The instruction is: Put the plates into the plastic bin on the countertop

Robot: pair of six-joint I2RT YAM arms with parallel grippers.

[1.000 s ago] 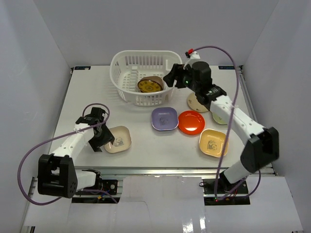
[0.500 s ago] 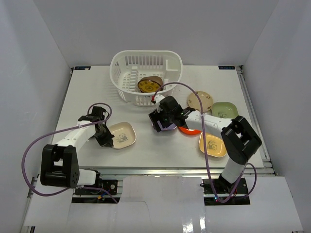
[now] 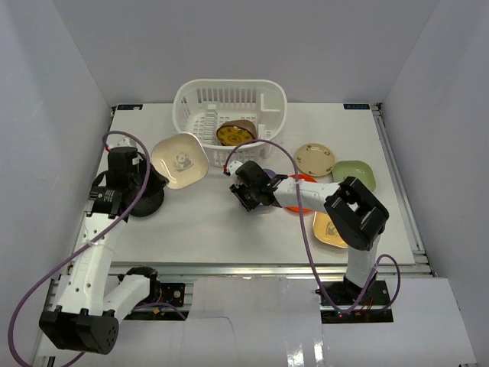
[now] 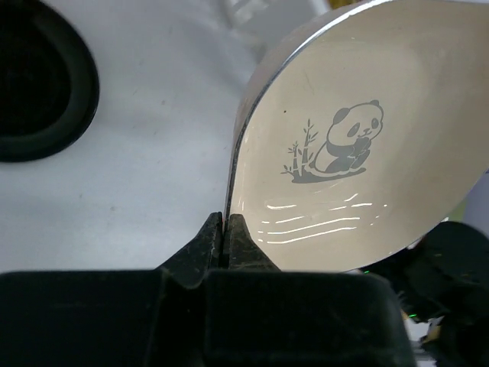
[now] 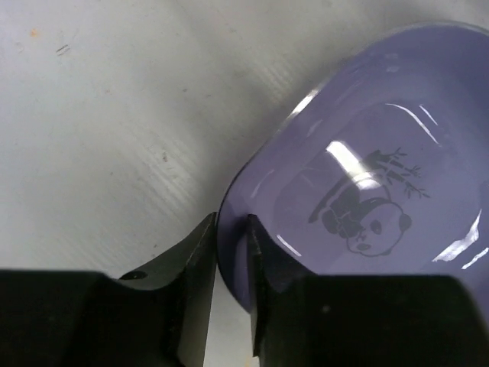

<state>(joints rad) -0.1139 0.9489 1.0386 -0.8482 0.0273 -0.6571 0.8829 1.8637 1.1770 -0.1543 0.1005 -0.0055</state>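
Observation:
My left gripper (image 3: 158, 178) is shut on the rim of a cream rounded-square plate (image 3: 180, 159) with a panda print (image 4: 359, 138). It holds the plate tilted in the air, left of the white plastic bin (image 3: 200, 98). In the left wrist view the jaws (image 4: 224, 229) pinch the plate's edge. My right gripper (image 3: 250, 193) is low on the countertop (image 3: 199, 229). Its fingers (image 5: 229, 229) are closing on the rim of the purple plate (image 5: 359, 183), one finger outside and one inside. An amber round plate (image 3: 234, 134) lies in the bin on a brown one.
An orange plate (image 3: 304, 191) lies just right of the right gripper. A beige round plate (image 3: 315, 159) and a pale green plate (image 3: 354, 172) lie further right. A yellow plate (image 3: 327, 228) sits partly under the right arm.
The left gripper has lifted the cream plate off the countertop and carried it up toward the bin. The right gripper has come down from the bin and is closing on the purple plate's rim.

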